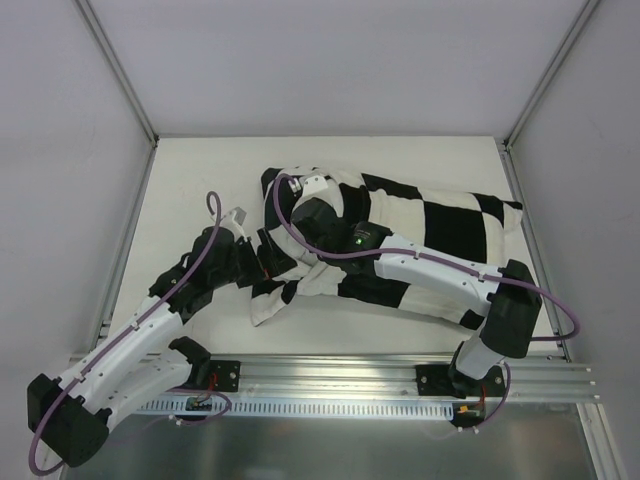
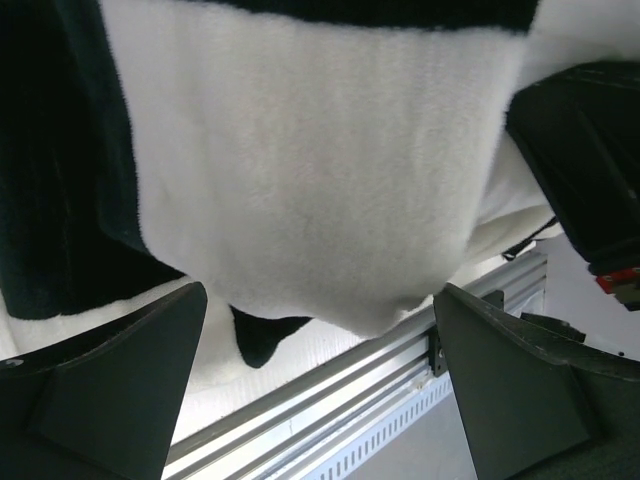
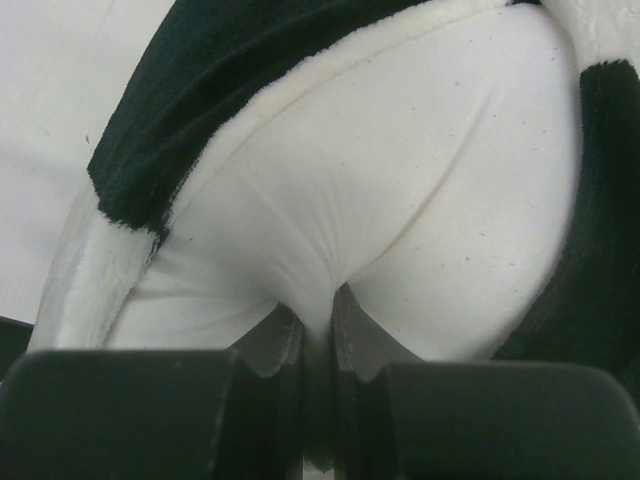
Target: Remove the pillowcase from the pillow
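The black and cream checked pillowcase (image 1: 440,225) lies across the middle and right of the table, still around the pillow. My right gripper (image 1: 300,200) reaches over it to its left end. In the right wrist view that gripper (image 3: 322,318) is shut on a pinch of the plain white pillow (image 3: 400,180), which bulges out of the pillowcase (image 3: 200,70) opening. My left gripper (image 1: 263,267) sits at the case's lower left edge. Its fingers (image 2: 110,390) stand wide open with nothing between them, and a cream flap of the pillowcase (image 2: 320,160) hangs just above the left gripper (image 2: 320,375).
An aluminium rail (image 1: 350,375) runs along the near table edge and shows beyond the left fingers as the rail (image 2: 330,400). The right arm's link (image 1: 440,268) crosses over the pillow. White walls and frame posts close in the table's sides and back.
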`<state>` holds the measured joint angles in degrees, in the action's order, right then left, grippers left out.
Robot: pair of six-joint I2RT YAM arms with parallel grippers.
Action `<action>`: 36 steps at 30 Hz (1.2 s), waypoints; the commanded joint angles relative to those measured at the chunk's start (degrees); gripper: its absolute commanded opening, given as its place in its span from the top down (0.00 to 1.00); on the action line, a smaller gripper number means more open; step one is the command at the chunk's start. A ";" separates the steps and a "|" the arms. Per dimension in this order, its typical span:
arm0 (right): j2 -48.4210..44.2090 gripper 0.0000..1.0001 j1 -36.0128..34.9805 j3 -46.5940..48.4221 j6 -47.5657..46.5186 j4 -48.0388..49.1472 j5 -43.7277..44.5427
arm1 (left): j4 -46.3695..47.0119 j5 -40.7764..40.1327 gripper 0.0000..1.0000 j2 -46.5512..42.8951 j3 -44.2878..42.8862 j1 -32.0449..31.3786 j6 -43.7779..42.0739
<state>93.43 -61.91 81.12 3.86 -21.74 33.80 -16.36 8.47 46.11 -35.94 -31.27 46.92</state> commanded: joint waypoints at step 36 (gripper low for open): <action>-19.68 0.99 13.75 -5.01 7.83 7.14 -15.43 | -2.89 -13.49 1.00 -1.03 5.79 -2.84 6.96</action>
<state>82.48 -52.34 73.87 11.14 -19.27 11.18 -8.45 -2.07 43.83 -33.34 -36.56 54.28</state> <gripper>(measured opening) 0.101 0.076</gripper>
